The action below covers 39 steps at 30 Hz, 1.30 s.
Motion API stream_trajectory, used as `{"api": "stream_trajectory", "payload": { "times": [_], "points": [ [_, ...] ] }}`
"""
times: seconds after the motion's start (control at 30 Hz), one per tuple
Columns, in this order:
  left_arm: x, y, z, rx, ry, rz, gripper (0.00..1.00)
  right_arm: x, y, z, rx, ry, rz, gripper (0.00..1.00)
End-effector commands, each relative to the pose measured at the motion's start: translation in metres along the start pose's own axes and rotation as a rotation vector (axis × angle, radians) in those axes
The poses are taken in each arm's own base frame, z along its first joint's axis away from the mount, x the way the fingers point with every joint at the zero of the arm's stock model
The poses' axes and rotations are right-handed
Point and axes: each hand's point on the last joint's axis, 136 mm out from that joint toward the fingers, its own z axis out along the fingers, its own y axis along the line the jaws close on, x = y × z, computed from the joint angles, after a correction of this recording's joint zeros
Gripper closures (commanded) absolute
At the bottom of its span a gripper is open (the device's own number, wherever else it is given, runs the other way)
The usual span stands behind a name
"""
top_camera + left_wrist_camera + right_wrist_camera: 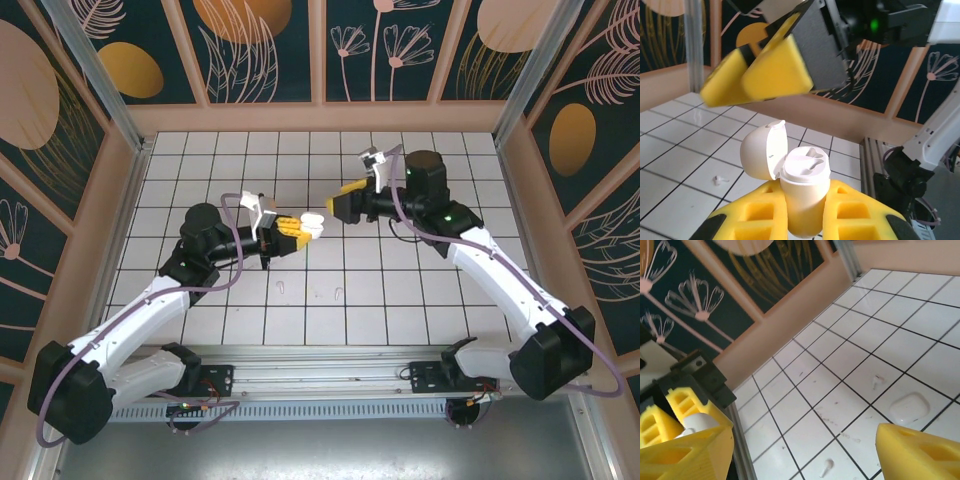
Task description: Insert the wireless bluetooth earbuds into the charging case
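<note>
The left gripper point(801, 205) was clamped on the open charging case point(805, 170), held upright, its lid hinged toward nine o'clock. Beyond, at nine o'clock, one tiny white earbud point(717, 179) lay on a tile. The right gripper point(805, 440) gaped wide, empty; its wrist camera added two earbuds point(876, 381) on the tiles far past its fingers

White tiles, dark flowered walls, yellow fingers.
The surface point(400, 290) is white tile crossed by thin black grid lines. The walls point(260, 40) are deep teal with pale pink flower outlines, orange ovals and peach framing. The arms point(130, 330) are white with black joints and yellow fingers point(855, 215). The case point(802, 192) and the small earbuds point(283, 287) are white.
</note>
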Motion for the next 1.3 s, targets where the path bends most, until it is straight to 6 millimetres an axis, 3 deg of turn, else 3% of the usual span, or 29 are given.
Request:
{"api": "stream_trajectory", "payload": {
  "times": [0.0, 0.13, 0.23, 0.4, 0.7, 0.87, 1.1, 1.27],
  "points": [
    [0.0, 0.013, -0.011, -0.075, 0.008, -0.008, 1.0, -0.005, -0.025, -0.005, 0.093, -0.068, 0.143, 0.26],
    [0.013, 0.028, -0.025, -0.176, 0.058, -0.037, 1.0, 0.031, -0.063, 0.01, 0.203, 0.008, 0.307, 0.33],
    [0.024, 0.032, -0.032, -0.229, 0.119, -0.039, 1.0, 0.061, -0.08, 0.027, 0.249, 0.097, 0.4, 0.39],
    [0.02, 0.026, -0.047, -0.289, 0.127, -0.013, 1.0, 0.11, -0.079, 0.066, 0.23, 0.246, 0.465, 0.43],
    [-0.008, 0.017, -0.083, -0.463, 0.104, 0.049, 1.0, 0.196, -0.067, 0.131, 0.36, 0.54, 0.469, 0.45],
    [-0.019, 0.012, -0.1, -0.541, 0.084, 0.076, 1.0, 0.222, -0.058, 0.152, 0.423, 0.633, 0.437, 0.45],
    [-0.031, 0.01, -0.124, -0.653, 0.045, 0.115, 1.0, 0.239, -0.05, 0.167, 0.549, 0.703, 0.332, 0.45],
    [-0.035, 0.007, -0.13, -0.674, 0.058, 0.131, 1.0, 0.249, -0.042, 0.175, 0.602, 0.735, 0.275, 0.5]
  ]
}}
